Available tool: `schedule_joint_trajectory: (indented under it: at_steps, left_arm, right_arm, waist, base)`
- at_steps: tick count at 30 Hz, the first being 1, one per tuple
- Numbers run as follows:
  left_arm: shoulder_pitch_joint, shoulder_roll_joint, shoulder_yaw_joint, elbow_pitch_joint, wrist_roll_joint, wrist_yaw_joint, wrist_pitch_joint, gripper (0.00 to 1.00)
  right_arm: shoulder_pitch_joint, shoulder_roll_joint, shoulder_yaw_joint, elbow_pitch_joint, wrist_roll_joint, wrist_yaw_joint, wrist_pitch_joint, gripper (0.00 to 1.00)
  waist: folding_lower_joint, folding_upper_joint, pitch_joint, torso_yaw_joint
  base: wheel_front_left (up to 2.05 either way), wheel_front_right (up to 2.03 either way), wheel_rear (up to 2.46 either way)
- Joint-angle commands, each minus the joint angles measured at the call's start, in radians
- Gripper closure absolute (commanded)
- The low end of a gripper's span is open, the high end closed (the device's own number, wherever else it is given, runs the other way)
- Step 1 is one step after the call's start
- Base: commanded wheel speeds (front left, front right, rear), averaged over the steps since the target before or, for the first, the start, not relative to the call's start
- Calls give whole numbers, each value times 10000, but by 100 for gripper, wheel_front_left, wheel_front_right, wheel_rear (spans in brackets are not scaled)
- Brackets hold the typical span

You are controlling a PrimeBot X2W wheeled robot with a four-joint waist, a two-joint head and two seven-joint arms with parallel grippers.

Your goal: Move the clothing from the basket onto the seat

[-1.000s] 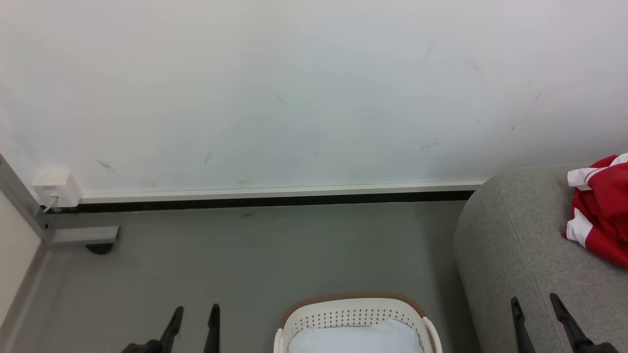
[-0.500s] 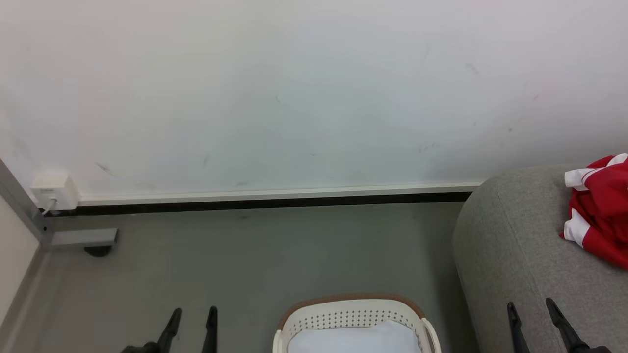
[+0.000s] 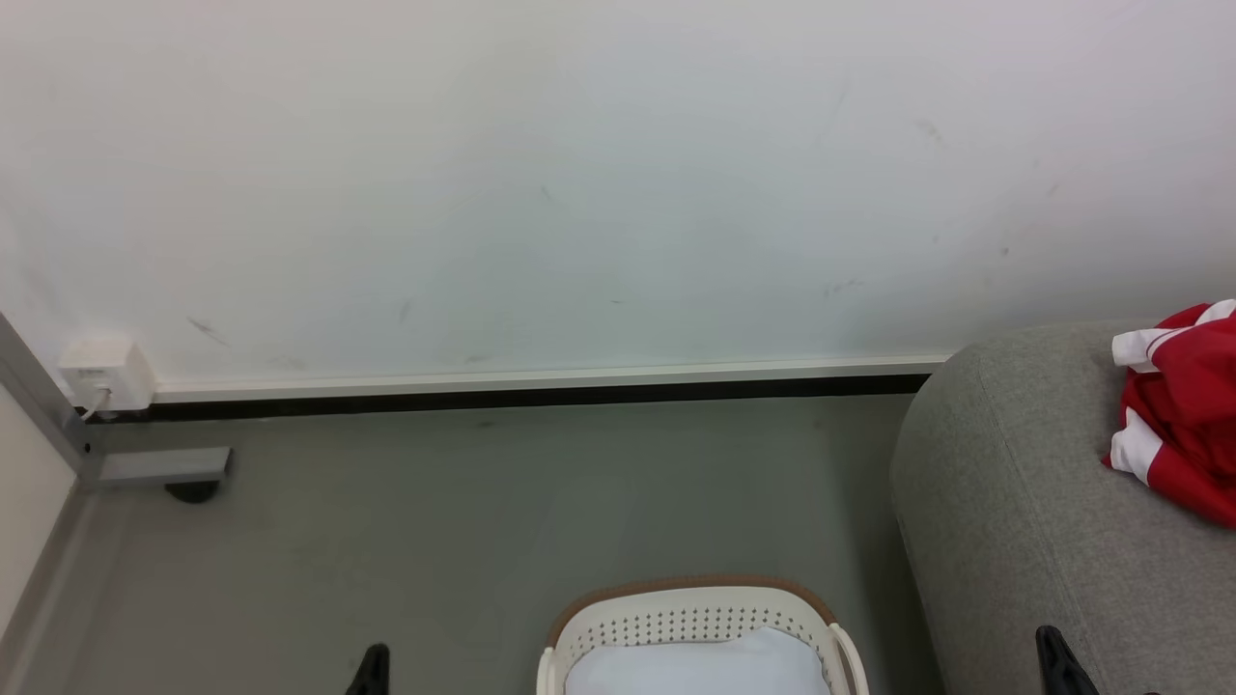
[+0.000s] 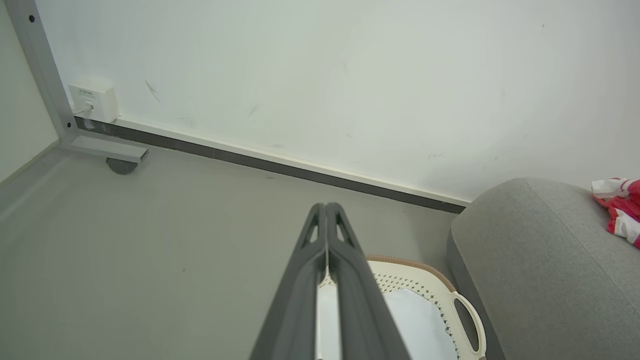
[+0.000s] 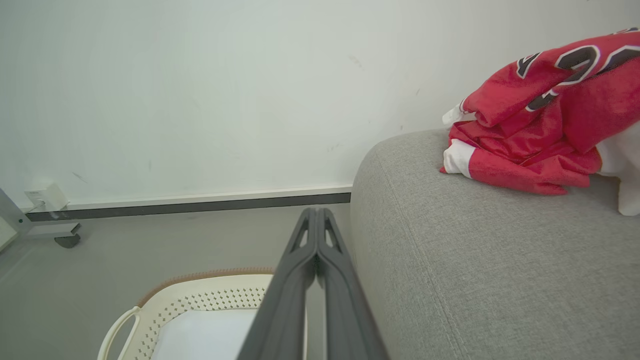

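- Head view: the clothing (image 3: 1173, 415) is seen heaped at the right edge of the frame, on top of the seat (image 3: 1014, 502). The basket (image 3: 695, 618), at the bottom middle, is seen to hold a pale white pad (image 3: 690, 666) and no red cloth in the part that shows.
- The transfer is judged done or nearly so. The near part of the basket is cut off by the frame, so its contents cannot be told.
- Left wrist view: the left gripper (image 4: 325, 207) is seen with its fingers pressed together, and nothing is held.
- Right wrist view: the right gripper (image 5: 316, 212), at the lower middle, is likewise closed and empty.
- The clothing is soft, crumpled red fabric with white trim and black-and-white numerals. The seat is covered in coarse grey weave and has a rounded arm. The basket is rigid, perforated white plastic with a brown rim and a loop handle.
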Motion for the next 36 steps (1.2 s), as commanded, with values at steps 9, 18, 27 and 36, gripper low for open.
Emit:
schedule_joint_trajectory:
  at_steps: [9, 18, 27, 36]
  left_arm:
    - [-414, 31, 270, -286, -1975, -100, 461, 100]
    - [-578, 37, 449, -378, -3433, -152, 835, 100]
    - [-717, 43, 603, -441, -4605, -193, 1146, 100]
    - [-857, 49, 759, -500, -5799, -234, 1464, 100]
  right_arm:
    - [-430, -82, -111, -287, 2123, -3, 445, 100]
    - [-598, -95, -180, -365, 3713, -4, 822, 100]
    - [-750, -106, -244, -417, 4994, -5, 1132, 100]
    - [-909, -117, -313, -468, 6302, -7, 1456, 100]
  waist:
    - [0, -1, 44, 1]
    - [0, -1, 86, 1]
    - [0, -1, 122, 1]
    - [0, -1, 163, 1]
  base:
    - [0, 0, 0]
    - [0, 0, 0]
    - [0, 0, 0]
    - [0, 0, 0]
